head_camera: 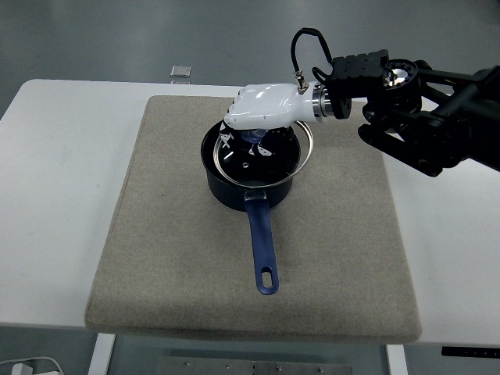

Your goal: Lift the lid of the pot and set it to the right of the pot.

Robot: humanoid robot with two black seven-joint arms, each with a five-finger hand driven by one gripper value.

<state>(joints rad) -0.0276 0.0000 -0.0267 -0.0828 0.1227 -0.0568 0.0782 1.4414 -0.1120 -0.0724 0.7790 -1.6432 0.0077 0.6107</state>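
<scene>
lid (269,152) knob hidden under right hand (262,109)

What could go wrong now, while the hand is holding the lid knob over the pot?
1. The right hand grips only the small knob; the glass lid already hangs tilted, so it might slip.
2. The pot may be dragged along if the lid's rim catches it.
3. The handle could swing on the mat.
</scene>
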